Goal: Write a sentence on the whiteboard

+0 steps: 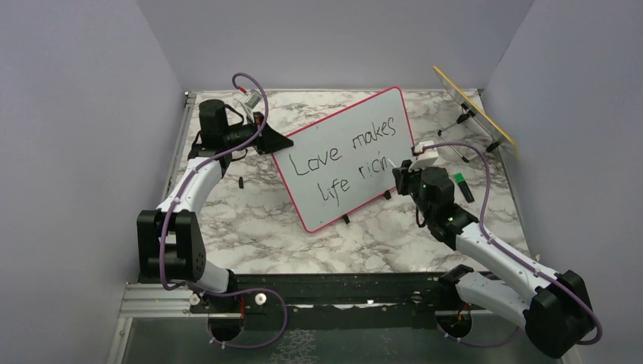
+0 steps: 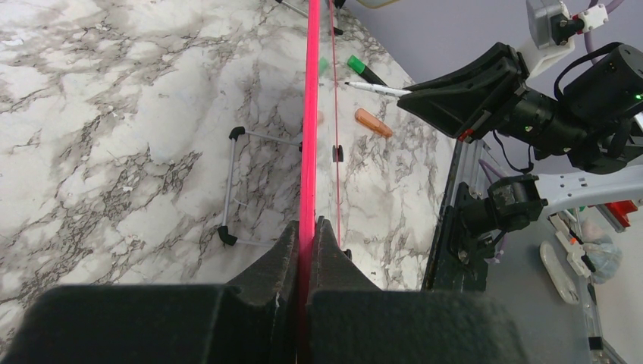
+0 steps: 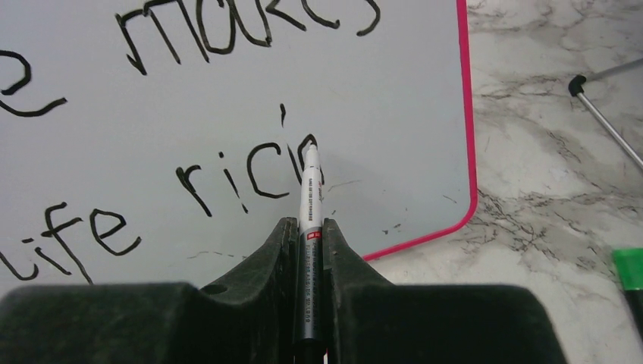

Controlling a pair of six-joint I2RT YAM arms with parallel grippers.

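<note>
Left gripper (image 2: 308, 225) clamps the whiteboard (image 1: 334, 133) edge; right gripper (image 3: 308, 227) pinches a marker (image 3: 310, 189), its tip half-hiding the last letter of the sentence (image 1: 317, 161).

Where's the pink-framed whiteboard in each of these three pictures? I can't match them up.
Top external: the whiteboard stands tilted at centre, writing showing.
Left wrist: edge-on, a pink line running up from the left tool.
Right wrist: it fills the upper left.
Shared landmark: the green-tipped object on the table, right of the board.
</note>
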